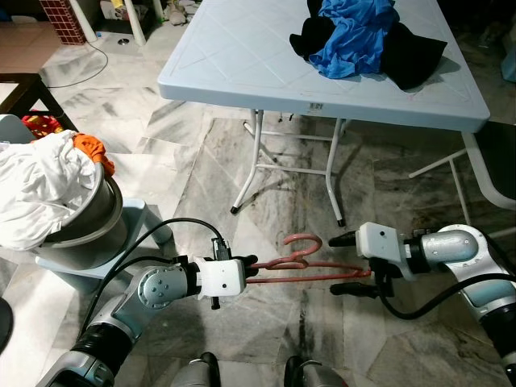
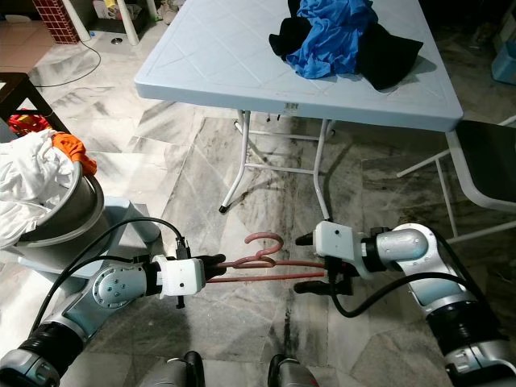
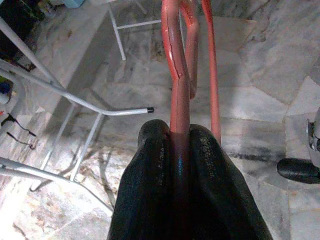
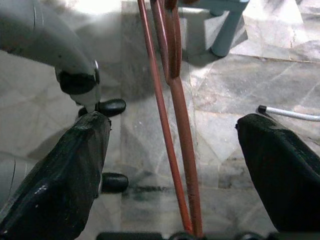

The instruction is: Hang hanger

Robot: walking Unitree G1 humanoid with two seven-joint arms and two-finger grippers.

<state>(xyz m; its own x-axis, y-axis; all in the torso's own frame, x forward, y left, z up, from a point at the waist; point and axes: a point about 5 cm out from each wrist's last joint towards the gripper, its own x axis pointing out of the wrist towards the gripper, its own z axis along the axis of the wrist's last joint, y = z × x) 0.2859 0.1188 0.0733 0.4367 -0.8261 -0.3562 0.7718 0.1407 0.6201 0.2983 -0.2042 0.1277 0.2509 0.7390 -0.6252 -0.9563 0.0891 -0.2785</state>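
Both arms reach forward low over the marble floor [image 1: 185,161], and between them hangs a red hanger [image 1: 310,266], lying roughly level with its hook curling up toward the worktop. Nothing carries it but the left tool [image 1: 251,264], whose two black fingers [image 3: 155,180] are pinched tight on one end of the wire; the left wrist view shows the red rod squeezed in the narrow seam between them. That end grip keeps the hook free, which the hang will need.

At the hanger's other end sits the right tool [image 1: 348,262], spread wide. In its wrist view the fingers [image 4: 65,175] stand well apart with the red wires running down the middle of the gap, touching neither. My reading is that it is steadying or lining up on the free end, not carrying it, so the weight rests on the left side alone.

Beyond the arms stands a pale blue folding worktop [image 1: 242,56], with a heap of blue and black clothes [image 1: 363,36] near its far right corner. Off to the robot's left, a metal tub [image 1: 81,226] is piled with white laundry [image 1: 36,189].

No rail or hook to hang from is in sight, so the hang itself looks not yet begun.
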